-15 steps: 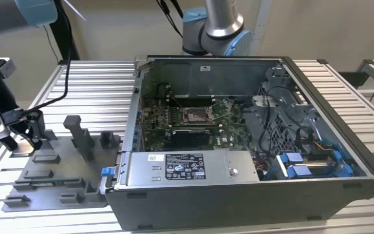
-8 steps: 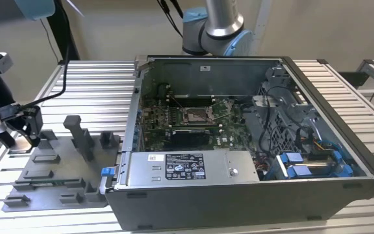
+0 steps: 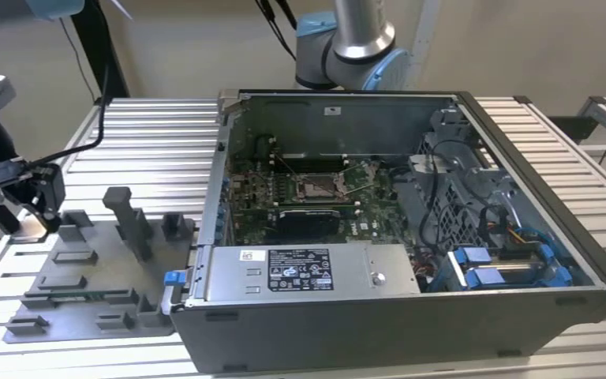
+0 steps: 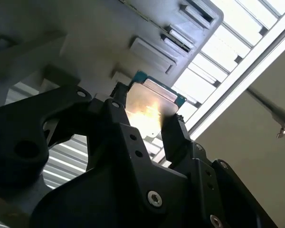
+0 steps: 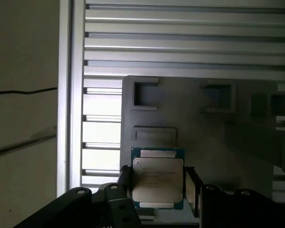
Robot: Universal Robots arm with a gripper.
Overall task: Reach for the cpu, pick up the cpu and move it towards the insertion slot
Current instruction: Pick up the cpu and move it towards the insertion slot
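The gripper (image 4: 147, 111) is clamped on the cpu (image 5: 157, 178), one finger against each of two opposite edges, over the grey fixture tray (image 3: 82, 316). Well apart, the open computer case (image 3: 409, 316) holds the green motherboard (image 3: 250, 197), where the insertion slot (image 3: 319, 187) sits with its dark centre bare.

Glare whites out only part of the cpu (image 4: 151, 108) top in one wrist view (its sides sit behind the fingers (image 4: 174, 138)).
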